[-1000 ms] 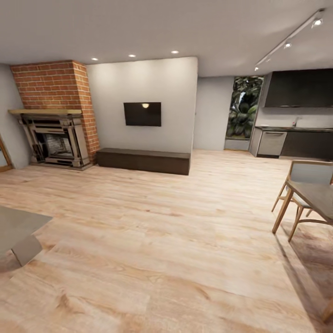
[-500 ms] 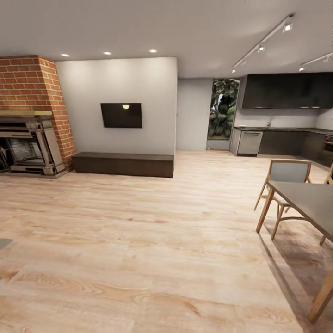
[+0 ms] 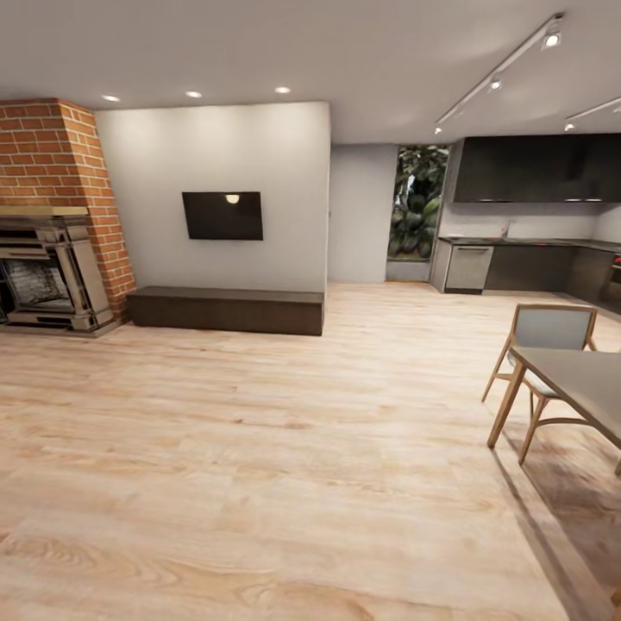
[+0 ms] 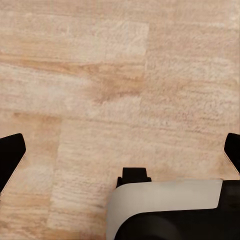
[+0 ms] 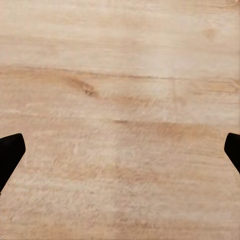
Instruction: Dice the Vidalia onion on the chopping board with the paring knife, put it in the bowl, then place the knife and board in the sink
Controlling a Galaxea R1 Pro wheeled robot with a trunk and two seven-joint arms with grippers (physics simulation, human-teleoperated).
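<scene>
I stand on a wide wooden floor (image 3: 285,448) in an open living room, with the kitchen far off at the back right.

Count, head view:
- One brick fireplace (image 3: 52,216) at the far left.
- One dark wall screen (image 3: 222,216) on the pale wall, and one long dark low bench (image 3: 226,309) beneath it.
- Three round ceiling lights (image 3: 194,94) above that wall; three track spotlights (image 3: 552,39) on the main rail at the right.
- One window with green foliage (image 3: 417,203) beside the kitchen.
- One dining table (image 3: 582,379), part of it in view, with one grey-seated wooden chair (image 3: 543,345) at its far end.

The worktop (image 3: 539,243) runs as a thin dark strip above the dark cabinets, under one block of dark upper cupboards. A tap (image 3: 505,229) rises from it, so the sink sits there, too small to make out. Onion, board, knife and bowl cannot be told at this range.

My left claw (image 4: 120,155): two dark fingertips at opposite edges of the wrist view, spread wide, nothing between them but floor. My right claw (image 5: 120,155): the same, two tips wide apart over bare planks.
</scene>
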